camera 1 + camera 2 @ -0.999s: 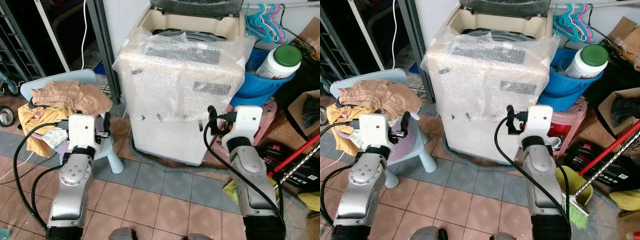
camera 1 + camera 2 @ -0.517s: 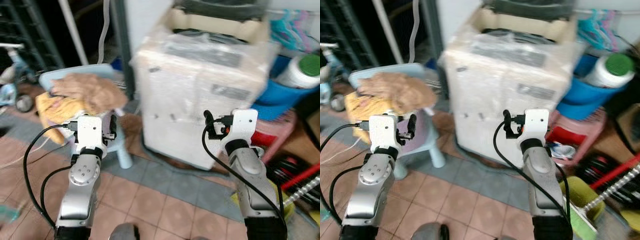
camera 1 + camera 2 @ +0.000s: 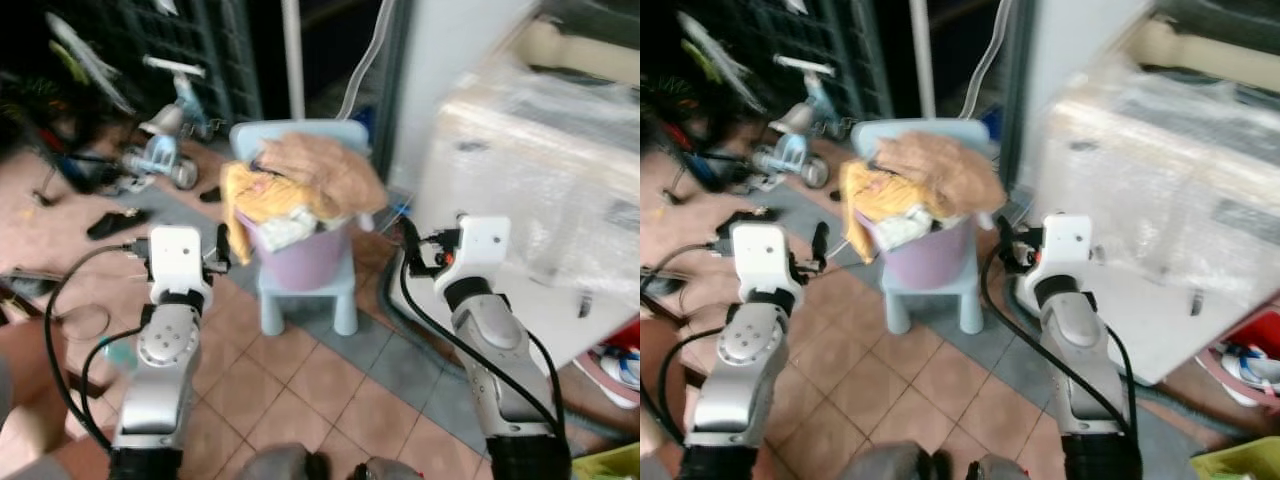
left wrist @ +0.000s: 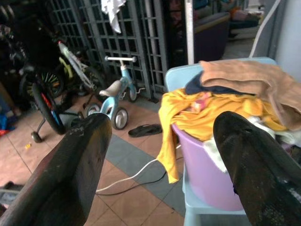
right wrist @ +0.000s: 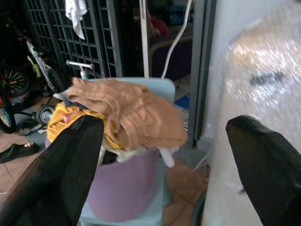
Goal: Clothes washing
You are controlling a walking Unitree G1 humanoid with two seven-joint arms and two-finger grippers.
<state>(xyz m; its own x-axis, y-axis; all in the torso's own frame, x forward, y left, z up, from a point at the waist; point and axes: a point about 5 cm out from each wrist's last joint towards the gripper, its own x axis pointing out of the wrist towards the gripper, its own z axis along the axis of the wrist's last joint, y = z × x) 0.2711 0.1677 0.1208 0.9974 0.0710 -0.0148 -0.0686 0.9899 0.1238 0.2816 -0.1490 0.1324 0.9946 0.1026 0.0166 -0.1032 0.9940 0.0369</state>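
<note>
1. My head camera has swung left since a second ago; the whole picture has shifted, so I read it as the robot turning, not the things moving; the lilac plastic laundry tub point(image 3: 300, 258) heaped with clothes now sits ahead between my two arms, where before it lay off to the left.

2. The bubble-wrapped white top-loading washing machine point(image 3: 545, 175), which was in the centre earlier, now stands on the right, just beside and beyond my right gripper point(image 5: 164, 155).

3. For the task I judge this as facing the laundry to fetch it; nothing is picked up yet.

4. The tub rests on a pale blue plastic child's chair point(image 3: 305, 295); a crumpled tan cloth point(image 5: 134, 110) lies on top of the heap, a yellow garment point(image 4: 200, 117) hangs over the rim below it.

5. My left gripper point(image 4: 162, 160) has its fingers spread wide and holds nothing; the tub is ahead of it and slightly toward the right finger, near but apart.

6. The right gripper is likewise spread and empty; the tan cloth lies straight ahead between its fingers, not touching.

7. More fully in view than in the earlier pictures: a light blue child's balance bike point(image 4: 115, 96) and dark metal grille gates point(image 4: 108, 37) beyond the left gripper; the blue basin and white jar are gone from view.

8. The eye views are blurred, so the turn may not be finished.
</note>
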